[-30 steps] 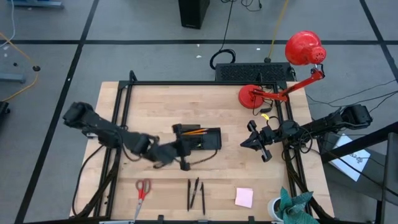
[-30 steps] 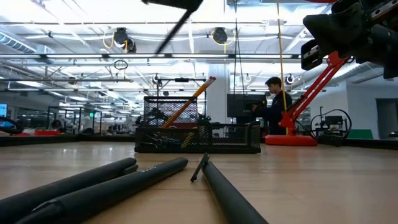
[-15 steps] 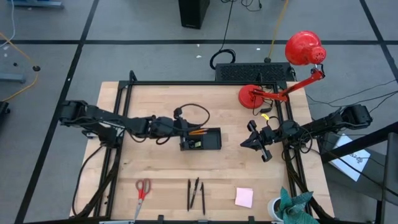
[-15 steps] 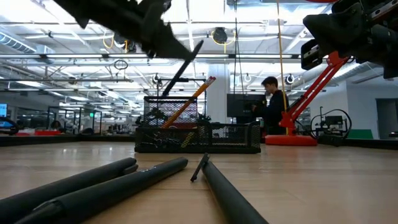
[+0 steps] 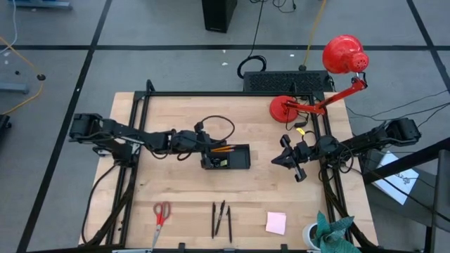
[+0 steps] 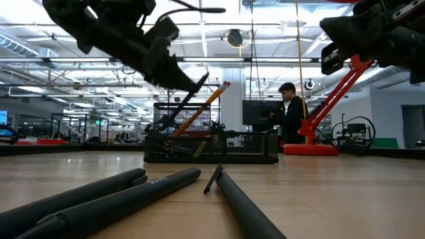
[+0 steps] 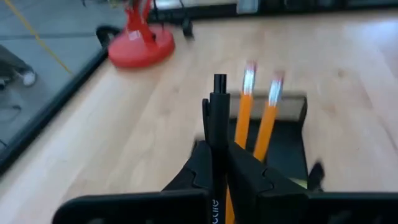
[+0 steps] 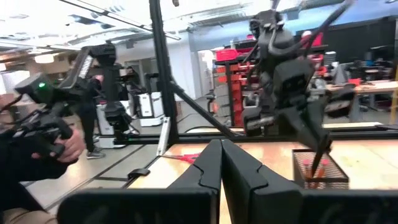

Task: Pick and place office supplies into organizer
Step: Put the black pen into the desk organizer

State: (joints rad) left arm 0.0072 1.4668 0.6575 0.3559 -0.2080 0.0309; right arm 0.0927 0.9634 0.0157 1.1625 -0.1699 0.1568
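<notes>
- Black pens: four; three loose on the table [image 5: 221,219], one held pen [image 7: 219,134]
- Orange pencils [image 7: 256,121]: two
- Red-handled scissors [image 5: 161,213]: one
- Pink sticky-note pad [image 5: 276,223]: one
- Organizer [image 5: 240,159]: one
- Red desk lamp [image 5: 330,77]: one

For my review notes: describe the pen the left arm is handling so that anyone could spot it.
Start at the black organizer mid-table. At its left end the left gripper is shut on a black pen, beside two orange pencils. Three other black pens lie loose near the table's front edge.

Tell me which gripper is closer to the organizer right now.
The left. The left gripper, shut on a black pen, is at the organizer's left end; the right gripper waits off to its right, apart.
</notes>
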